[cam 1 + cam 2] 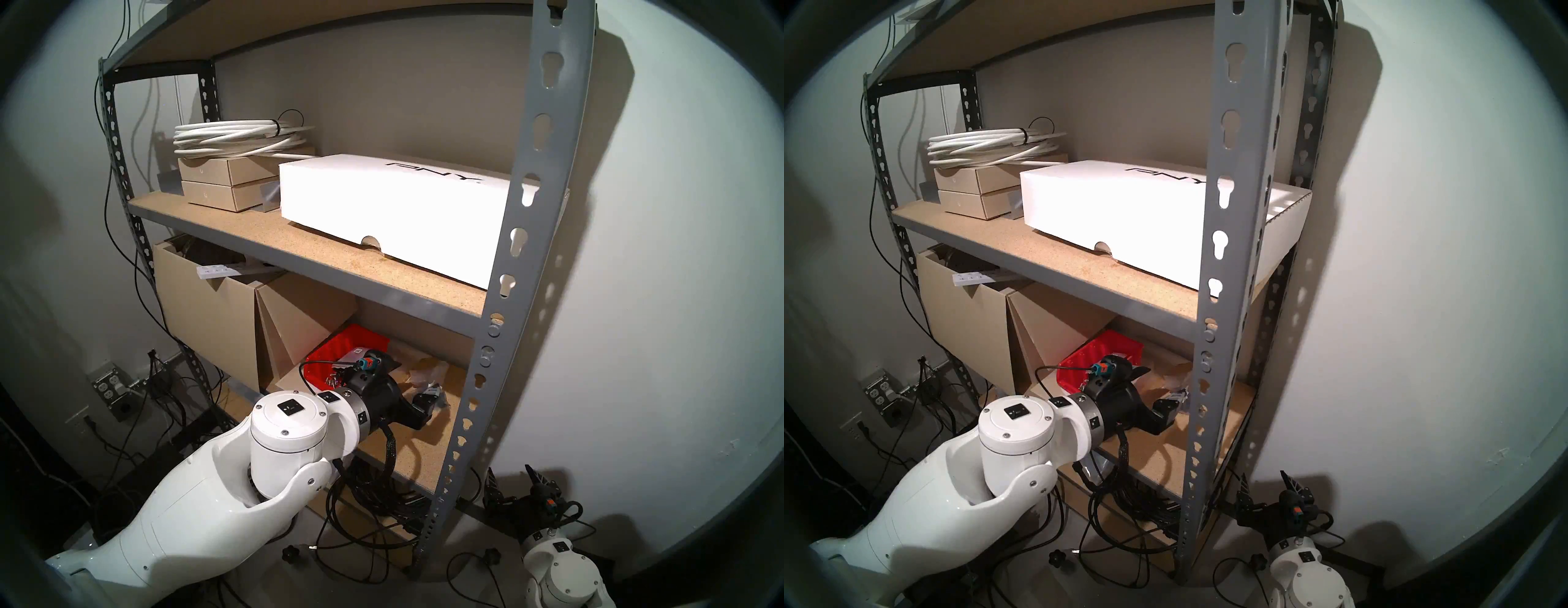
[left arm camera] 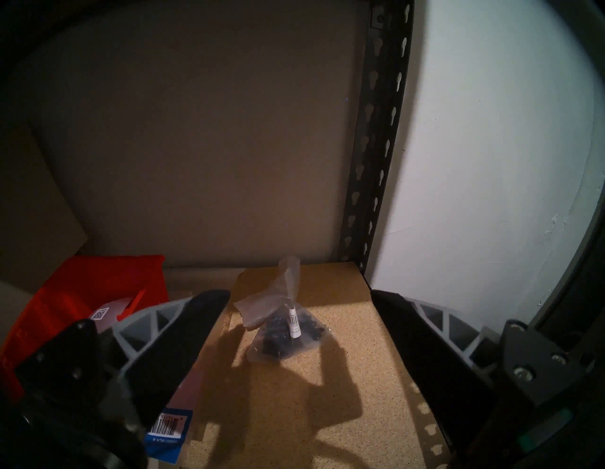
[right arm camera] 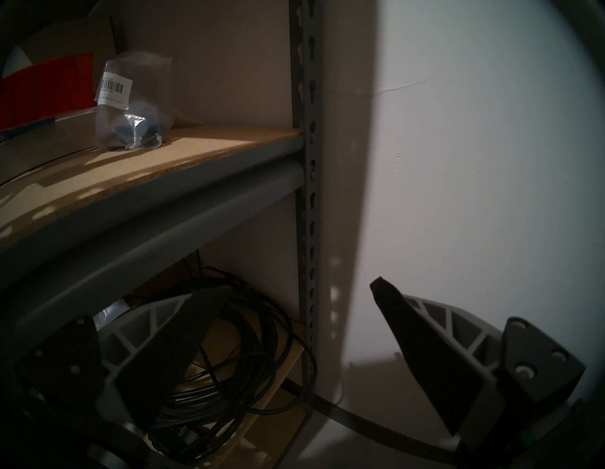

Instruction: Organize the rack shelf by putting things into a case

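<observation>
Barcode labels, both wrist views

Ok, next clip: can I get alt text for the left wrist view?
The left tool, open and empty, points at a clear bag of black parts lying on the chipboard rack shelf. A red bin sits to the left, beside a blue-edged barcoded packet.

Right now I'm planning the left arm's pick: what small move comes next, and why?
Probably ease the left gripper forward over the clear bag of black parts: its fingers stand open, the bag lies on the shelf just ahead, outside the red bin.
</observation>
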Robot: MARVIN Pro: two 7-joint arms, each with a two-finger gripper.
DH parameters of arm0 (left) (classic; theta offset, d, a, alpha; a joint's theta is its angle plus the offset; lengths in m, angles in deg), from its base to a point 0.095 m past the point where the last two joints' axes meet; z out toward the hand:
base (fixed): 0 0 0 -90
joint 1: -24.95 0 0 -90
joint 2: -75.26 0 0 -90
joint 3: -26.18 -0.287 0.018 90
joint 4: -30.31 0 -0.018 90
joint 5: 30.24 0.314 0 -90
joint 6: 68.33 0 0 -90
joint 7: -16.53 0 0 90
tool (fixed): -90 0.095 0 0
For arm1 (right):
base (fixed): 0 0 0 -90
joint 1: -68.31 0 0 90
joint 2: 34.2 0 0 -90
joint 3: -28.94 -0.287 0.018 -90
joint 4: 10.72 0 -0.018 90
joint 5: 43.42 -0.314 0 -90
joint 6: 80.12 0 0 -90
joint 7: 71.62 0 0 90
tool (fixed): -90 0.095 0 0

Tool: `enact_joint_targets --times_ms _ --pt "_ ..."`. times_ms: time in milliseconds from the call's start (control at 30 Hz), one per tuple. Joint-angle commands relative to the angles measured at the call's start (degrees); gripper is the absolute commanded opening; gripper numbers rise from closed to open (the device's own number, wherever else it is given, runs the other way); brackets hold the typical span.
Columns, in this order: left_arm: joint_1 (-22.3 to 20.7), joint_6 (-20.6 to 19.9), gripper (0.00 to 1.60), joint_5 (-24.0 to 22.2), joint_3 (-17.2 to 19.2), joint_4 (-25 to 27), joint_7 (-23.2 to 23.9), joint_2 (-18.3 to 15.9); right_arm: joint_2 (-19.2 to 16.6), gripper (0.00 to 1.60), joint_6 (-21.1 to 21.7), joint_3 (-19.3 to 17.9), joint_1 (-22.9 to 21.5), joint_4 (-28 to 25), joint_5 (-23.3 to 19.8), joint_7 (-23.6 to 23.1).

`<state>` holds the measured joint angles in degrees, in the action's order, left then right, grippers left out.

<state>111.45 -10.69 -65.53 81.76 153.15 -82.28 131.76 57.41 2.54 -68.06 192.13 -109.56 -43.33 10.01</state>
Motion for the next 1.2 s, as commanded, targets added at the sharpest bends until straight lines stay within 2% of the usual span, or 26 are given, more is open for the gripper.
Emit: enact_joint_targets --times_ms 0,167,533,1167 --pt "-0.4 0.35 1.6 0.32 0.31 1.09 -0.36 0.23 0.03 1.6 -0.07 0.01 -0.02 -1.03 -0.02 0.01" --pt "-1.3 -1.98 1.6 0.15 -1.77 -0.23 -2.25 3.23 0.03 1.6 -0.09 0.01 -0.03 -1.02 -0.02 0.01" --pt "-5.41 -5.0 1.6 0.05 -4.23 -4.3 -3.15 6.16 0.02 1.6 -0.11 0.01 -0.04 -0.99 -0.02 0.01" --pt "-8.99 -4.01 1.6 0.03 -5.73 -11.84 -2.87 9.23 0.02 1.6 -0.1 0.01 -0.04 -0.99 -0.02 0.01"
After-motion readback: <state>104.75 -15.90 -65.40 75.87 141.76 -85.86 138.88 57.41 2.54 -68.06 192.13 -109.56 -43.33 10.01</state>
